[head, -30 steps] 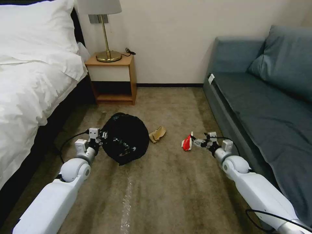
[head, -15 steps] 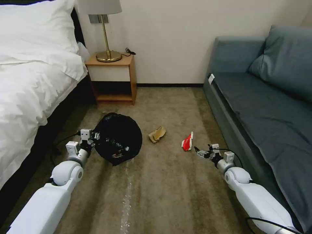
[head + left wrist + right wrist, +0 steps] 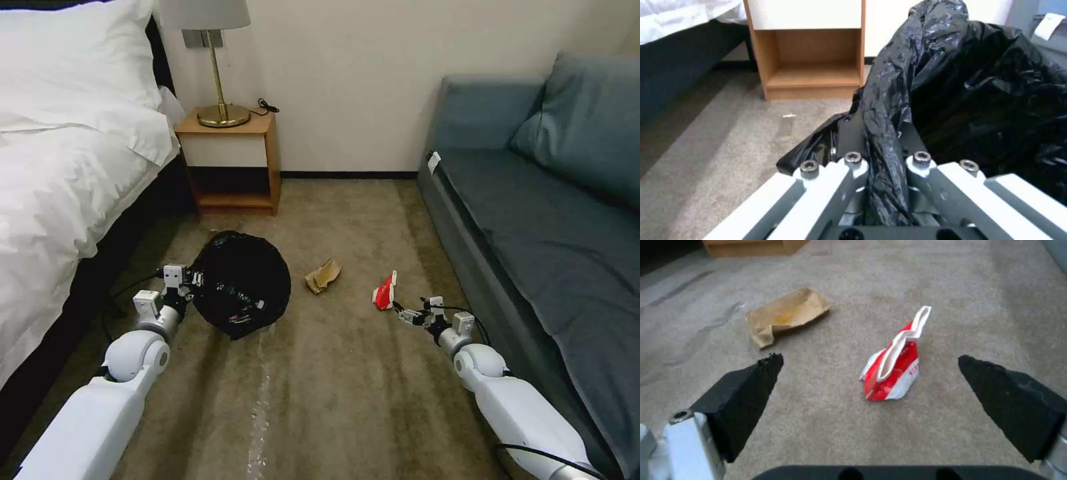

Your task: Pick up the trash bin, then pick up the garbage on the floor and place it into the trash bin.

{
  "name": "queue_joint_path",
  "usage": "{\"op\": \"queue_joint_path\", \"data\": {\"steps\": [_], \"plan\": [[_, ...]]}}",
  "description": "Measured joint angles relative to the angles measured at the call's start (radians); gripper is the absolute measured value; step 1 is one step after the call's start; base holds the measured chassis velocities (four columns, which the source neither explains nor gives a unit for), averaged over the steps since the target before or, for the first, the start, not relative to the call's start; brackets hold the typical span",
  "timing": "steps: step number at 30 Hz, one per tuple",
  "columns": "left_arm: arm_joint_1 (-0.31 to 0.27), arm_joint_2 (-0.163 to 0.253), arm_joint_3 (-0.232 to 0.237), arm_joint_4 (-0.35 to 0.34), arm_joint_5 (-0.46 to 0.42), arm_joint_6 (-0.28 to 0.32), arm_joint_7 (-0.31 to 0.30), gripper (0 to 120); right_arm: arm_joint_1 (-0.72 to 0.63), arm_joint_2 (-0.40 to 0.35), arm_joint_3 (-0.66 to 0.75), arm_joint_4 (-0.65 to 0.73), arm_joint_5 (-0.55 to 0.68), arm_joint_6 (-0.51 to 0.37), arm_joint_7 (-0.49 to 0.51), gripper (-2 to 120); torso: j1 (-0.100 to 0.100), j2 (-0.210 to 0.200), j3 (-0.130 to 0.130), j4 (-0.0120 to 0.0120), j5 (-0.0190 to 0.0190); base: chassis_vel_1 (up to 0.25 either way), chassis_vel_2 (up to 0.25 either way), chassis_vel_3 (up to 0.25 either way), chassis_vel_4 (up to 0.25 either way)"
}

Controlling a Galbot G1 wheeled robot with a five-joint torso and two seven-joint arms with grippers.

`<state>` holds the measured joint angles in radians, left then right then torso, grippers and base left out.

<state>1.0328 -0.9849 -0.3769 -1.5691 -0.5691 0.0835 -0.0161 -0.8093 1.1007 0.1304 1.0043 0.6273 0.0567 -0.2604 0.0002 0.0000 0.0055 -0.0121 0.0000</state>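
The trash bin [image 3: 243, 283] shows as a round mass of glossy black liner on the carpet to the left. My left gripper [image 3: 189, 280] is shut on a fold of that liner at the rim nearest the bed; in the left wrist view the left gripper [image 3: 882, 133] pinches the bunched black liner [image 3: 978, 90]. Garbage lies on the floor: a red-and-white packet [image 3: 384, 293] and a tan paper wad [image 3: 323, 275]. My right gripper [image 3: 403, 313] is open, just short of the packet. In the right wrist view the packet [image 3: 896, 368] stands beyond the spread right gripper [image 3: 870, 360], the paper wad [image 3: 784, 315] farther off.
A bed [image 3: 60, 167] runs along the left and a blue sofa [image 3: 533, 220] along the right. A wooden nightstand [image 3: 230, 160] with a brass lamp [image 3: 217, 80] stands at the back wall. Open carpet [image 3: 333, 387] lies between my arms.
My left arm has drawn the bin a little to the left. My right gripper came down lower beside the packet. The packet stayed on the carpet.
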Motion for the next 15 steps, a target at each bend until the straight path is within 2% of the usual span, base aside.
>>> {"op": "queue_joint_path", "data": {"steps": [6,15], "plan": [[0.000,0.001,0.000,0.009,0.001,-0.002,0.001,4,0.007,0.005,0.000,-0.015,0.000,0.011,-0.012,100,0.000,0.000,0.000,0.0001,0.0000,-0.007,0.010,0.010,-0.004],[-0.001,0.001,-0.003,0.022,0.005,-0.006,0.006,4,0.015,0.012,-0.001,-0.032,0.000,0.017,-0.019,100,0.000,0.000,0.000,0.0000,-0.0001,-0.052,0.039,0.032,-0.047]]}}
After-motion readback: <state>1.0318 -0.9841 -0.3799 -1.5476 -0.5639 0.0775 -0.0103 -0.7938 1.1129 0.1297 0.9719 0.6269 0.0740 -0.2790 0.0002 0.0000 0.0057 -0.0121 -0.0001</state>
